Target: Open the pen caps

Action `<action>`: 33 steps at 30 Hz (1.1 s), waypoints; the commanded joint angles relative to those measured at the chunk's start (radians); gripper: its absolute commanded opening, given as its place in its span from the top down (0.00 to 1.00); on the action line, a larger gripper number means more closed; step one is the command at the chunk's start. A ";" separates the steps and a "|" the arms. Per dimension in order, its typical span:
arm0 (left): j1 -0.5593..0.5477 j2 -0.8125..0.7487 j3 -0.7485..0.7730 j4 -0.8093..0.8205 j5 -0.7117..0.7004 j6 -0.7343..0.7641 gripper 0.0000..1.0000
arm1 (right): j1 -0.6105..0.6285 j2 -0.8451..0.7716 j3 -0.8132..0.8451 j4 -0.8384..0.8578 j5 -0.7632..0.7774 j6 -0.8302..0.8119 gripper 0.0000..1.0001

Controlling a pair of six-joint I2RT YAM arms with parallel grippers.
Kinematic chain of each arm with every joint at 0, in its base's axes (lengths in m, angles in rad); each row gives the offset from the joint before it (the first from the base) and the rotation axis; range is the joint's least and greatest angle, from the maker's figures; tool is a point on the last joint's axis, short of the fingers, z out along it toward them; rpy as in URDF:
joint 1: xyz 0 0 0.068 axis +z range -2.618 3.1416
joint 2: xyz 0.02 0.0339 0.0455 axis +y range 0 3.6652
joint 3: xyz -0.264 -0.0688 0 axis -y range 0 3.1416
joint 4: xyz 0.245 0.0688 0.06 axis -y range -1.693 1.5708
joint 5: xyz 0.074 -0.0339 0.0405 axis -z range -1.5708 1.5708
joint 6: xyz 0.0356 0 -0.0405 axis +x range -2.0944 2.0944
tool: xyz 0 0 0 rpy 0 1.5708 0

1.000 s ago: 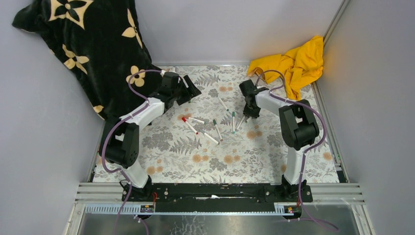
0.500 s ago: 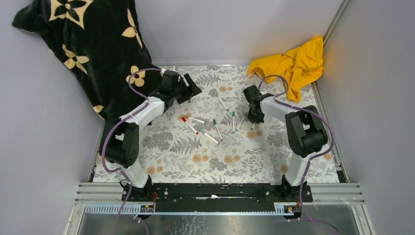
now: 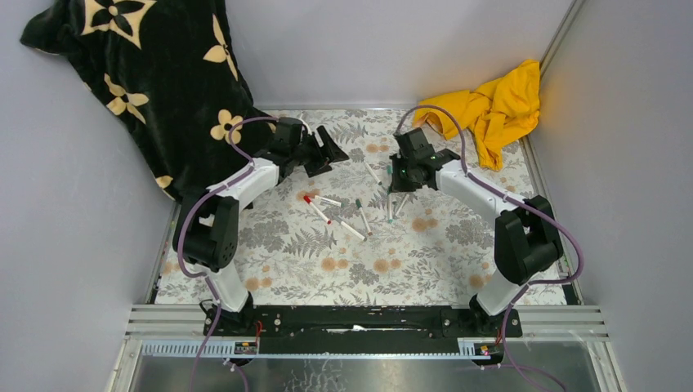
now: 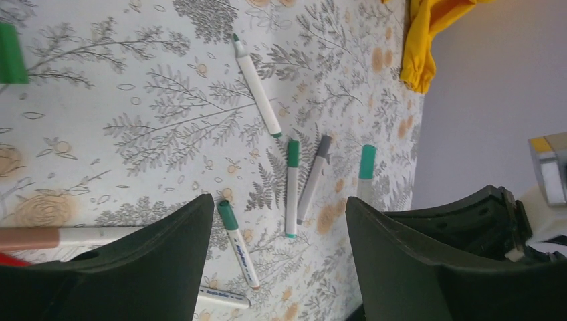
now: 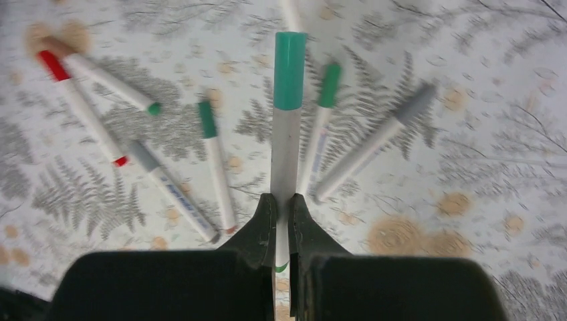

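My right gripper (image 5: 281,204) is clamped on a thin white plastic pen barrel (image 5: 285,147); its short teal cylindrical cap (image 5: 289,70) is still on. My left gripper (image 4: 279,204) stands apart, empty. Beneath this held pen, other pens (image 5: 217,174) lie capped, so I judge almost everything remains.

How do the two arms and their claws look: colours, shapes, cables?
The left arm and right arm have white links, bulky black joints and a purplish cable along each. The left claw and right claw are matte black, with two thick tapering fingers.
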 commanded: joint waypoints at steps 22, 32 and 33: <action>-0.030 0.082 0.063 0.099 0.115 -0.105 0.31 | 0.180 0.186 0.308 0.060 -0.202 -0.071 1.00; -0.030 0.091 0.064 0.113 0.128 -0.119 0.64 | 0.179 0.190 0.310 0.071 -0.187 -0.081 1.00; -0.031 0.090 0.061 0.113 0.130 -0.118 0.64 | 0.180 0.192 0.311 0.073 -0.184 -0.082 1.00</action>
